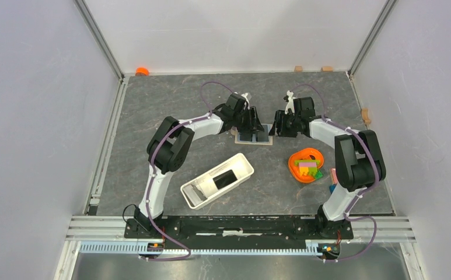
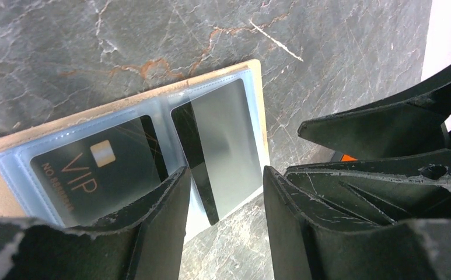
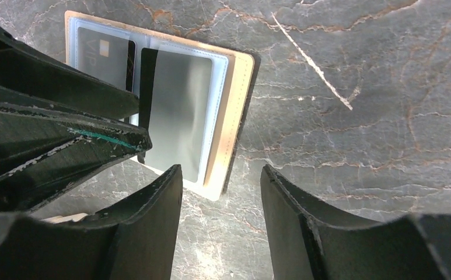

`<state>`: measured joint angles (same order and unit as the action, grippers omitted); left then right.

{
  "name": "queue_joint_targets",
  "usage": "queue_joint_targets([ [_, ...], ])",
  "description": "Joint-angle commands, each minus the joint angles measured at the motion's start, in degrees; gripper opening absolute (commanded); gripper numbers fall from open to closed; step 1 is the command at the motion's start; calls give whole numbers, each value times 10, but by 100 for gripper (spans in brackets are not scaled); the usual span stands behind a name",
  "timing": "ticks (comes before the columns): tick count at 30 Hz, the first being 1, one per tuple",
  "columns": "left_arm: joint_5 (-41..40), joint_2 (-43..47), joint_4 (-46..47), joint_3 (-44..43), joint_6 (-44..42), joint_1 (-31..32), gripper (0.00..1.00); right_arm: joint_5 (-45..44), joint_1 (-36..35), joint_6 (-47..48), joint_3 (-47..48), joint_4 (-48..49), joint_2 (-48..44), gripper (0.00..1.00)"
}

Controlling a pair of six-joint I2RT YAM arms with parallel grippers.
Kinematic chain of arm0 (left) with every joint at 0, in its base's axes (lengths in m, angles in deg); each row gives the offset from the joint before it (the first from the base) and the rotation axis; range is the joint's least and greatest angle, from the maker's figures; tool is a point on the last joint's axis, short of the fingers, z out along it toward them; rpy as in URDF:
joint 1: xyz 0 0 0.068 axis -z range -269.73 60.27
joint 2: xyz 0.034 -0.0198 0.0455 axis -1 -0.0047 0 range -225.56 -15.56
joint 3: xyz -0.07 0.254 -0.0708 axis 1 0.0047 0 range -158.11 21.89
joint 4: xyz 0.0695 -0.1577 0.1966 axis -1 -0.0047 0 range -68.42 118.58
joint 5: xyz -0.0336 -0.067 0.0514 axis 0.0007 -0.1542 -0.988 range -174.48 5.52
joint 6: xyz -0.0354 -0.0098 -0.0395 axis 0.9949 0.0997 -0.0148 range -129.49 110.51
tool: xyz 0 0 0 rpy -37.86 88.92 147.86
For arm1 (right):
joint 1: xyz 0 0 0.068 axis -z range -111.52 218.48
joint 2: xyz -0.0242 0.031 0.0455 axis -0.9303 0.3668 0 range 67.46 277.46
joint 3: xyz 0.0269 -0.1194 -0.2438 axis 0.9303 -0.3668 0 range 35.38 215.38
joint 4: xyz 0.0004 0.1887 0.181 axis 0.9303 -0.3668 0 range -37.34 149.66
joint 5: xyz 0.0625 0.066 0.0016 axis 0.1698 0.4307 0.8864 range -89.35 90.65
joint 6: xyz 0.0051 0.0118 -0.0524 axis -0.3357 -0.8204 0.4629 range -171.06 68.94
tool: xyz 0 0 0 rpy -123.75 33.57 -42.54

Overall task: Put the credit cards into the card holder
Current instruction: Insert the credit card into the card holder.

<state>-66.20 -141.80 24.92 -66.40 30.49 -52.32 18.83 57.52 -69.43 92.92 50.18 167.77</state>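
The card holder (image 1: pixel 252 139) is an open tan wallet with clear sleeves, flat on the grey table between both grippers. A black VIP credit card (image 2: pixel 94 166) sits in one sleeve. A second credit card (image 2: pixel 229 146), shiny back up with a black stripe, lies in the other sleeve. My left gripper (image 2: pixel 224 175) is open, its fingers straddling that card's near end without pinching it. My right gripper (image 3: pixel 221 172) is open over bare table by the holder's tan border (image 3: pixel 234 116).
A long white tray (image 1: pixel 196 201) lies nearer the arm bases, with a dark rectangle inside it. An orange bowl (image 1: pixel 297 157) of coloured blocks stands at the right. The two grippers sit close together over the holder. Small wooden blocks lie along the far and right table edges.
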Motion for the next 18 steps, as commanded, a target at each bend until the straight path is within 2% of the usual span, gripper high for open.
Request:
queue_joint_targets([
  [1, 11, -15, 48, -28, 14, 10, 55, 1, 6, 7, -6, 16, -32, 56],
  [10, 30, -40, 58, -58, 13, 26, 55, 1, 15, 10, -9, 14, -42, 54],
  [14, 15, -17, 41, -56, -12, 25, 57, 12, 28, 7, -11, 17, -42, 53],
  [18, -4, 18, -9, -54, -56, 23, 61, 35, 39, 6, -18, 33, -46, 46],
])
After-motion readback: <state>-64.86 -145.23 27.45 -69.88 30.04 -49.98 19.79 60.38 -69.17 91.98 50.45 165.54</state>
